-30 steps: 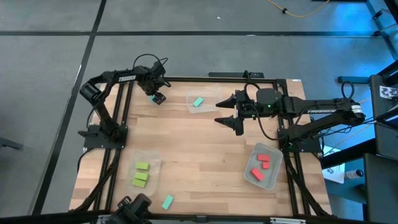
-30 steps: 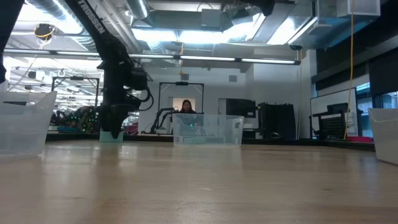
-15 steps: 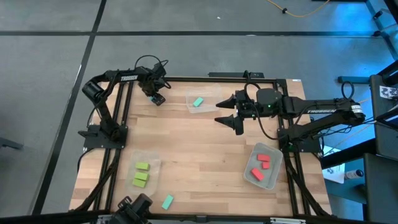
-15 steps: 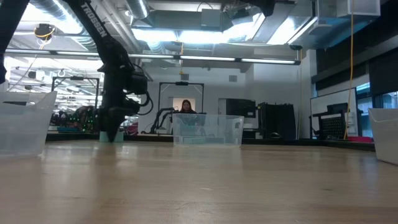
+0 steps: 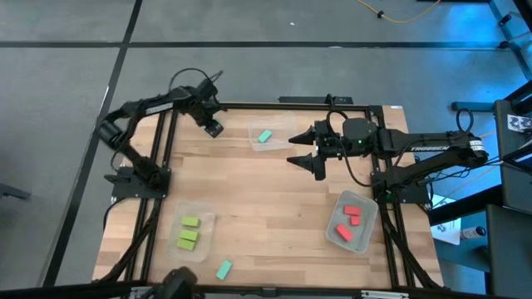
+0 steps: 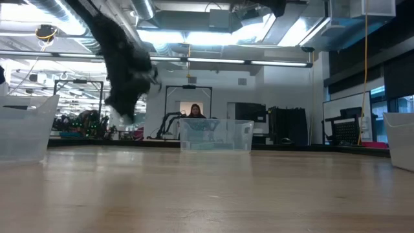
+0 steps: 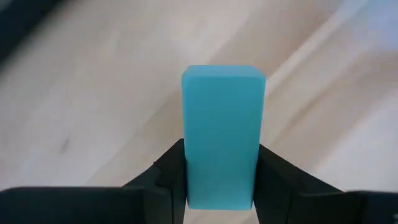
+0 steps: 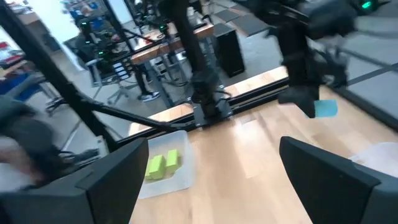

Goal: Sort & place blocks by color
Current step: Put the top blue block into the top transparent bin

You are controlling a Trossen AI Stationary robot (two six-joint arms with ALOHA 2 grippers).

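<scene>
Your counter (image 5: pixel 266 191) carried three clear tubs. Your right end effector (image 5: pixel 309 157) waited open at centre. Your left end effector (image 5: pixel 213 129) clamped a teal block (image 7: pixel 222 134) above the far-left corner, likely bound for the teal tub (image 5: pixel 268 135).

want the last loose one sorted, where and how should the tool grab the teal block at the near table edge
Take the teal block across its narrow width, coming straight down from above. It lies flat and angled on the table, apart from the tub of green blocks, so turn the fingers to its tilt.
</scene>
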